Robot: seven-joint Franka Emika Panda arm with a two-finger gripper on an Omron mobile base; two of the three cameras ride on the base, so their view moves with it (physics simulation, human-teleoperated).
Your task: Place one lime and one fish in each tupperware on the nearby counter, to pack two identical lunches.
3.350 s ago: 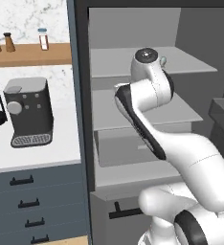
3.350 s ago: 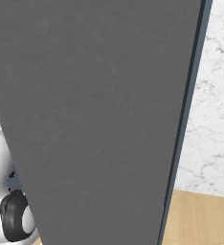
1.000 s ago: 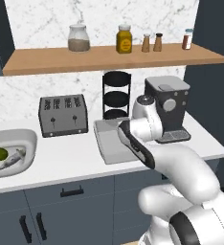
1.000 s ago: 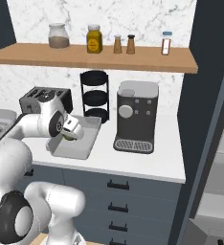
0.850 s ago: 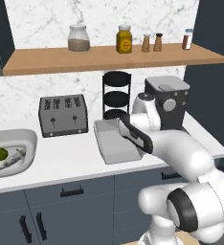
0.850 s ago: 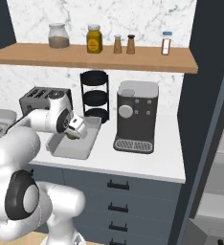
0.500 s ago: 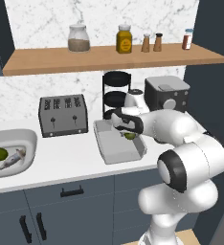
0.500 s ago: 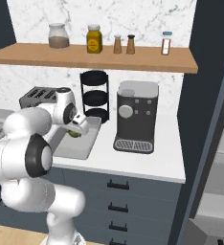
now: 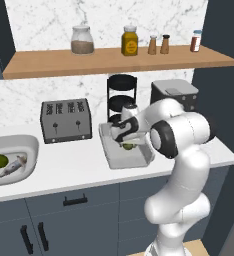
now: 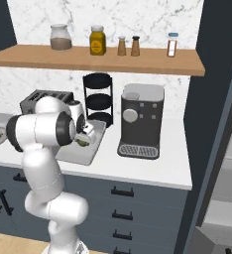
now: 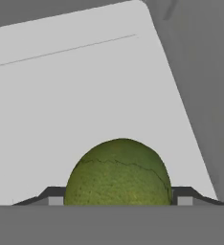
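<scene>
Lime (image 11: 118, 172) clamped between the fingers (image 11: 183, 196), arm has swung in from the side, now over the tub (image 9: 134, 159) — release next, I'd say.

no readable text or labels anywhere

Lime (image 11: 117, 173): lower part being cut off at the hand view's bottom. Tupperware (image 9: 120, 159): far end lying hidden behind the arm, centre of left base view. Sink (image 9: 19, 144): running off the left edge.
</scene>
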